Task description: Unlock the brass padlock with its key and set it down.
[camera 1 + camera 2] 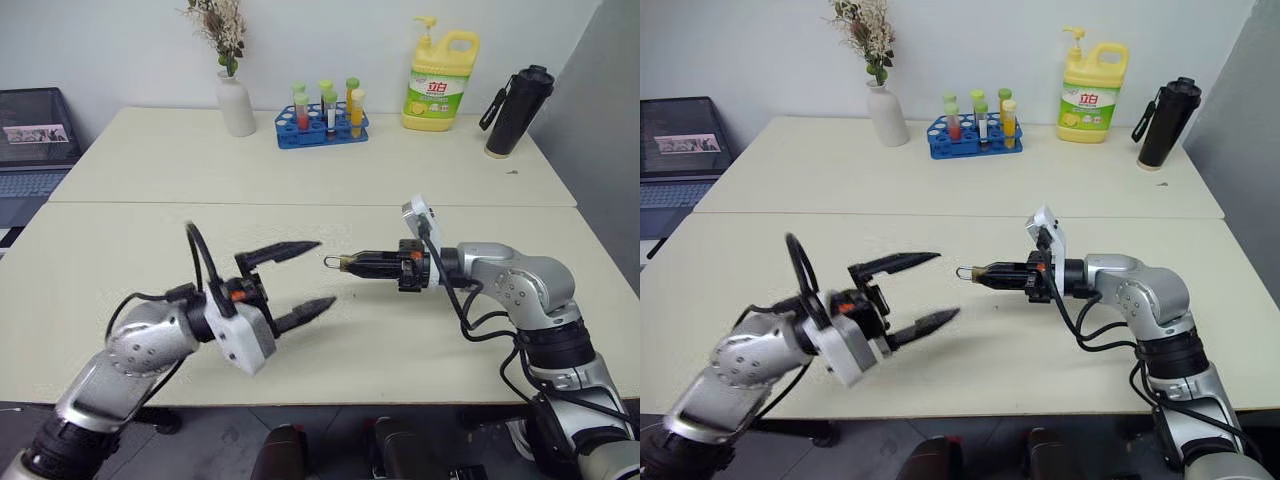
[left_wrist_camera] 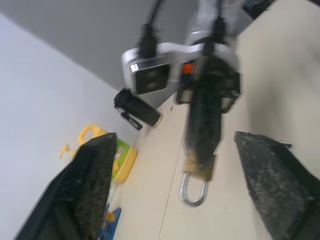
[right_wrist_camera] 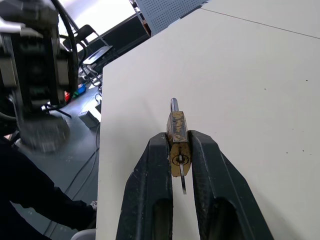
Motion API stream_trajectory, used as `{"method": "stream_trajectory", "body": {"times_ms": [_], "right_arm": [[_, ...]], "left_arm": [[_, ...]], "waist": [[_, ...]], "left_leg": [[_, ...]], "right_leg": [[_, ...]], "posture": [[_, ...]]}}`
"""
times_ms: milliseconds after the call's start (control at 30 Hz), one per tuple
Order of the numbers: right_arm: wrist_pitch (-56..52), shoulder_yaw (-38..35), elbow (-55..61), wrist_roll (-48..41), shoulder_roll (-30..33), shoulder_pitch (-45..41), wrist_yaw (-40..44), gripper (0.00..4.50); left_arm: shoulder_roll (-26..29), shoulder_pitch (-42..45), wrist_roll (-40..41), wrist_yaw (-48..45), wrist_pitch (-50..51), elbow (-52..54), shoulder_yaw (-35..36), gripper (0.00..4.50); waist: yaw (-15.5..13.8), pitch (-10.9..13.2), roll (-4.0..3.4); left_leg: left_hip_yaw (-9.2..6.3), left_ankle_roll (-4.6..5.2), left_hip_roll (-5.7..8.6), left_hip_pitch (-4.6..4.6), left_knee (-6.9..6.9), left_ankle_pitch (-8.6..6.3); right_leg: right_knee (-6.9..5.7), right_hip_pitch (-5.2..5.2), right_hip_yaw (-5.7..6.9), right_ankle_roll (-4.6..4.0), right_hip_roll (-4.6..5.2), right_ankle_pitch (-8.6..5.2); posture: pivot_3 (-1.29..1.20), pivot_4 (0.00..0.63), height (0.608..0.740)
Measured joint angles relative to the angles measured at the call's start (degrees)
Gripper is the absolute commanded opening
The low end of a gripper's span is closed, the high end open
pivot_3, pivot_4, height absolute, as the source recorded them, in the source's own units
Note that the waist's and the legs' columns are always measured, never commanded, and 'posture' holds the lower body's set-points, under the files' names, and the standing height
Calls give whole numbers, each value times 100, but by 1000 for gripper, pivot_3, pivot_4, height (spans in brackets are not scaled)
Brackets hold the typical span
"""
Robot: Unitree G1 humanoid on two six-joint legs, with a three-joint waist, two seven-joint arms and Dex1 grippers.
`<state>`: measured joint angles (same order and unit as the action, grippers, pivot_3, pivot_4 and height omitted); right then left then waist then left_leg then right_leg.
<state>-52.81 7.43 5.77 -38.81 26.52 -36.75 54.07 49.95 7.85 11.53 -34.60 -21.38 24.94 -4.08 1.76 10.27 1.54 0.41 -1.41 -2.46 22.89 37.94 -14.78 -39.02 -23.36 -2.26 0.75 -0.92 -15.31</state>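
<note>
Right gripper [image 1: 352,265] level above table [image 1: 300,180], pointing toward 9 o'clock, clamped on brass padlock [image 3: 177,142], shackle outward; key [image 3: 183,183] in keyhole. Left gripper [image 1: 315,277] at its 9 o'clock, jaws spread wide, empty, just short of shackle.

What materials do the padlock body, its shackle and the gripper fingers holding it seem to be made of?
The brass padlock body: probably brass, judging by its dull golden-yellow metal with worn patches. Its shackle: likely steel, silvery and shiny. The right gripper fingers: matte black, probably plastic or rubber; which one is unclear.
</note>
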Motion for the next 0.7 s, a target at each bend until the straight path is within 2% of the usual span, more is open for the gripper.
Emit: {"method": "stream_trajectory", "body": {"times_ms": [200,300,533,700], "right_arm": [[382,242,11,233,67,1,324,187],[598,301,68,337,94,2,450,187],[753,287,282,346,73,3,564,187],[735,269,429,288,88,20,563,187]], "left_arm": [[37,849,2023,-375,2633,-27,314,1036],[18,1041,2469,-809,3356,-308,308,62],[-227,1173,2539,-1906,4025,-964,9,0],[-565,1493,2340,-2249,4066,-1345,-61,0]], "waist": [[5,0,0],[4,0,0],[2,1,-1],[-8,1,0]], "left_leg": [[6,0,1,0,3,0],[8,0,2,2,2,0],[8,-1,0,3,1,0],[7,-1,1,5,3,0]], "right_leg": [[5,1,-1,3,-13,-2],[5,-3,-1,2,-25,-1],[4,-7,-6,-2,-29,0],[3,-6,-10,-3,-28,0]], "posture": [[0,150,740],[0,150,740],[0,150,740],[0,150,740]]}}
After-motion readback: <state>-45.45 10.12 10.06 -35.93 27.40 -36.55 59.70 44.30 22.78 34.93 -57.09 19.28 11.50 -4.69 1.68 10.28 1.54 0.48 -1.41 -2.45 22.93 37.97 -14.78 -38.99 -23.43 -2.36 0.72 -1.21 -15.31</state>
